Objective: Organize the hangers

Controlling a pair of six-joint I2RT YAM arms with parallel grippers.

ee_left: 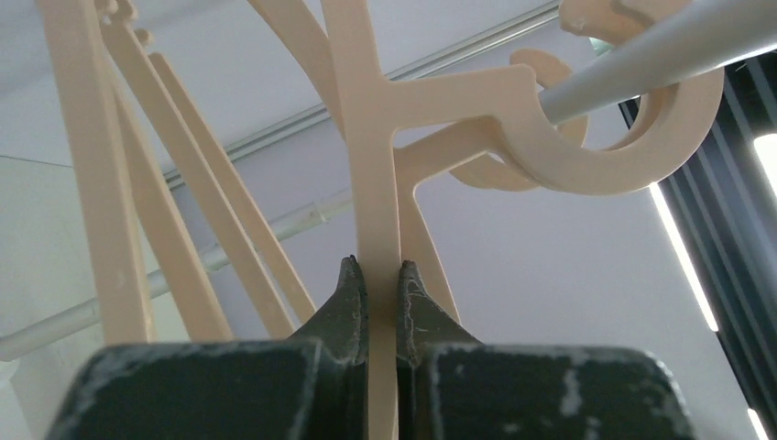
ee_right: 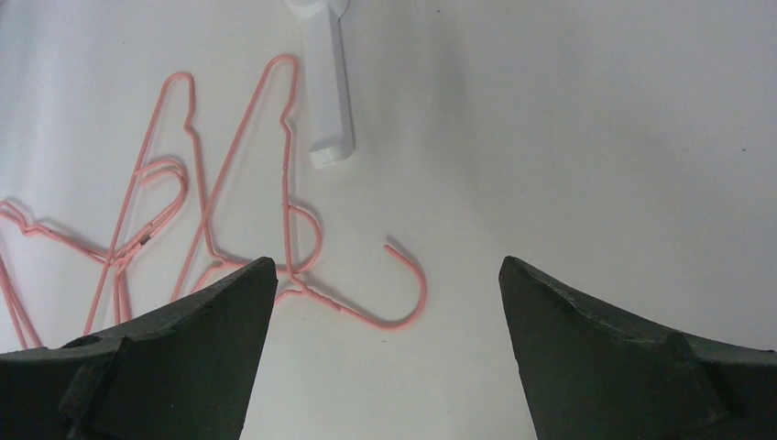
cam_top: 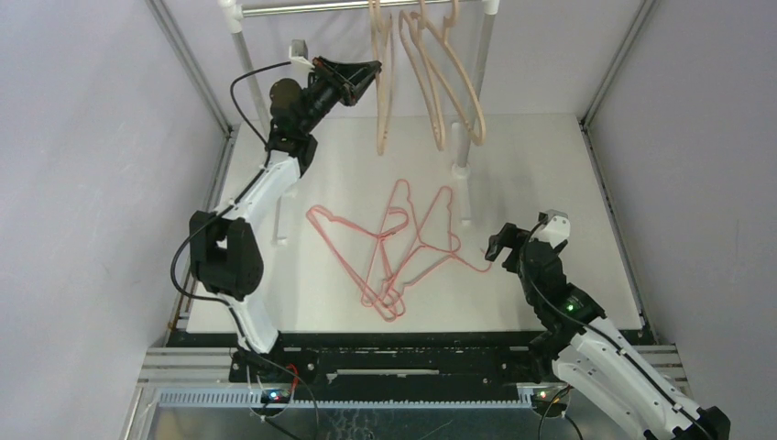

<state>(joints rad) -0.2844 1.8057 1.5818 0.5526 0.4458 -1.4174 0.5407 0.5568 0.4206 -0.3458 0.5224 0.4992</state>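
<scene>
While the left arm's jaws are clamping the stem of one beige hanger (ee_left: 376,137) that is hooking over the silver rail (ee_left: 660,50) at the far side, the right arm's jaws are hovering wide apart above the pink wire hangers (cam_top: 394,247), which are lying tangled on the table (cam_top: 550,174).

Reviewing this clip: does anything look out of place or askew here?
Yes. The pink wire hangers lie in a tangled, overlapping heap on the table, while the beige hangers hang on the rail, one pinched in the left gripper's jaws. Nothing looks broken.
</scene>
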